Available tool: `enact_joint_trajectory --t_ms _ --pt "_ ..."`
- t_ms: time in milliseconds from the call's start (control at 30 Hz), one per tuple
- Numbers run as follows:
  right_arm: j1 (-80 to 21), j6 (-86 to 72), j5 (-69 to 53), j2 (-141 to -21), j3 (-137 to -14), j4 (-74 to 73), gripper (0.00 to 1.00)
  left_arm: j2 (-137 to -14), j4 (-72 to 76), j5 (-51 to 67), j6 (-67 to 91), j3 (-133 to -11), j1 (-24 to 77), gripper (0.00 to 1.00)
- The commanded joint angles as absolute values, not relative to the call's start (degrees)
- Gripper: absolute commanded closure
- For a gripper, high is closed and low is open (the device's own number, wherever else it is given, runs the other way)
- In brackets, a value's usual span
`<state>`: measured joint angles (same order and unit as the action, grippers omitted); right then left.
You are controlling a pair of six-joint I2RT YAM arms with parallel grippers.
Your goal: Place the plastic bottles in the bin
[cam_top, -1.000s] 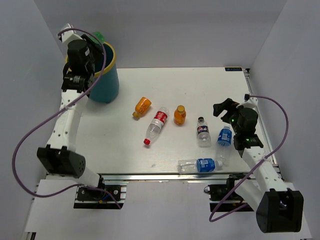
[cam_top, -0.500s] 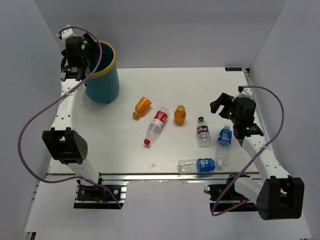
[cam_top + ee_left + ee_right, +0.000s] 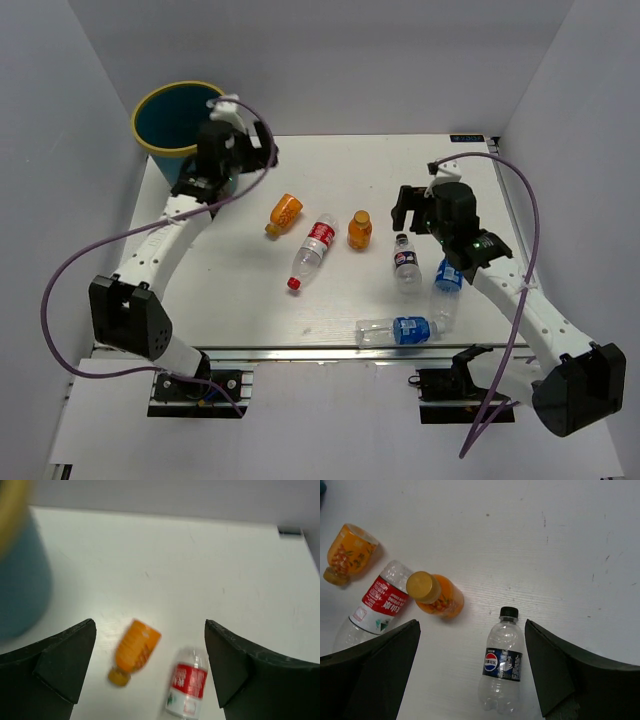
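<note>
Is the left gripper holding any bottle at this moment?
No, the left wrist view shows the left gripper open, nothing between its fingers; the orange bottle lies on the table beyond them.

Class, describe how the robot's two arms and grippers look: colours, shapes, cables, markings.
Both the left arm and the right arm have white, boxy links joined by black motor housings. A loose purple cable loops alongside each arm. The left gripper and the right gripper each have two dark, wedge-shaped fingers. No markings are legible.
</note>
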<state>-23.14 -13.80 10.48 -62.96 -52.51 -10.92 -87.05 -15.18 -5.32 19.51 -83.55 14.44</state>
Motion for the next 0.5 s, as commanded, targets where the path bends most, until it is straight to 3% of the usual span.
enact_joint_trajectory --t_ms 0,133,467 --pt "-24.96 -12.39 13.02 -61.88 -52.75 -12.93 0.11 -84.9 -9.09 0.59 13.54 -75.26 17.31 0.02" --pt "-25.14 -12.74 8.62 -59.07 -47.91 -8.27 0.11 -86.74 -5.45 6.85 11.96 -68.91 17.67 0.02" --pt "-25.22 -11.69 12.39 -56.25 -45.44 -6.06 0.11 -104.4 -6.85 7.74 8.88 -72.06 19.16 0.02"
